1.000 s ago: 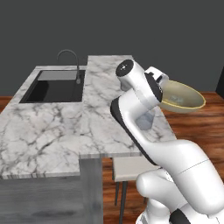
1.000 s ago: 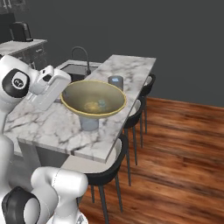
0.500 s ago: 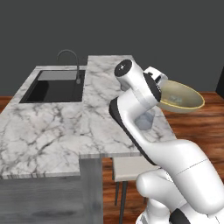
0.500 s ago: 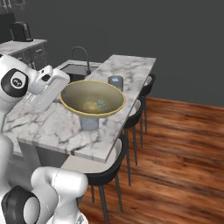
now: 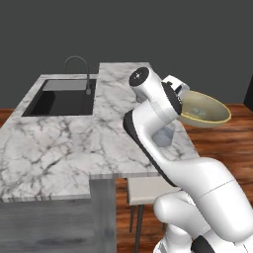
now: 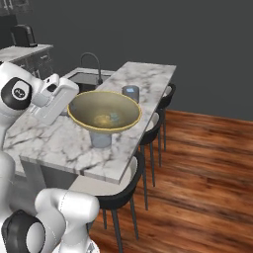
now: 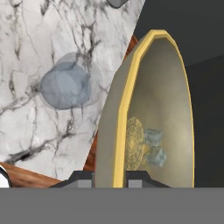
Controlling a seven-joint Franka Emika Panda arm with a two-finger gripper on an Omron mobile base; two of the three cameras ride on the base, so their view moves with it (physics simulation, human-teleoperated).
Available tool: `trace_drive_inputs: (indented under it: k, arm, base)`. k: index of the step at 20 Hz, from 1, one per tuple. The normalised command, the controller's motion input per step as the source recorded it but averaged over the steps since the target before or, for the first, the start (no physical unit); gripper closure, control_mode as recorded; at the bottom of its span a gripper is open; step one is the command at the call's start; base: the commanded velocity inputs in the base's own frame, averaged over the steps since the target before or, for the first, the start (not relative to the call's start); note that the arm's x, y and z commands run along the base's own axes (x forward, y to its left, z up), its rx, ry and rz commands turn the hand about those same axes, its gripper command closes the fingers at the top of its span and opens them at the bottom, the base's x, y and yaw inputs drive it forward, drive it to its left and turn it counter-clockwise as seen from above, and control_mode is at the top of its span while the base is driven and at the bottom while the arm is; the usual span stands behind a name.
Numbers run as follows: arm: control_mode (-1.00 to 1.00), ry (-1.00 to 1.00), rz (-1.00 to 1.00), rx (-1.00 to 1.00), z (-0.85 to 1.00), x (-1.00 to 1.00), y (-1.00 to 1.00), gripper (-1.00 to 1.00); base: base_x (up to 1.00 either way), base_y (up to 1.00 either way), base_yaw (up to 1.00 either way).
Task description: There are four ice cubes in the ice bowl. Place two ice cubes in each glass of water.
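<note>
The gripper (image 7: pixel 109 178) is pinched on the rim of the ice bowl (image 6: pixel 104 111), held aloft over the counter's (image 6: pixel 64 143) near edge. Ice cubes (image 7: pixel 153 146) lie in the bowl; two can be made out. Below stands one glass (image 6: pixel 101 140), the second glass (image 6: pixel 131 93) farther back. The glasses' contents cannot be read; at least some transfer remains.

Tan ice bowl (image 6: pixel 104 111) aloft above glass (image 6: pixel 101 140)
</note>
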Motion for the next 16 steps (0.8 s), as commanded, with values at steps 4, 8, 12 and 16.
trace_drive_inputs:
  k: [4, 8, 12, 16]
  arm:
    - [1.0, 0.0, 0.0, 0.0, 0.0, 0.0, 0.0, 1.0]
    - [1.0, 0.0, 0.0, 0.0, 0.0, 0.0, 0.0, 1.0]
    - [-1.0, 0.0, 0.0, 0.0, 0.0, 0.0, 0.0, 1.0]
    - [-1.0, 0.0, 0.0, 0.0, 0.0, 0.0, 0.0, 1.0]
  base:
    - [0.0, 0.0, 0.0]
    - [0.0, 0.0, 0.0]
    - [0.0, 0.0, 0.0]
    - [0.0, 0.0, 0.0]
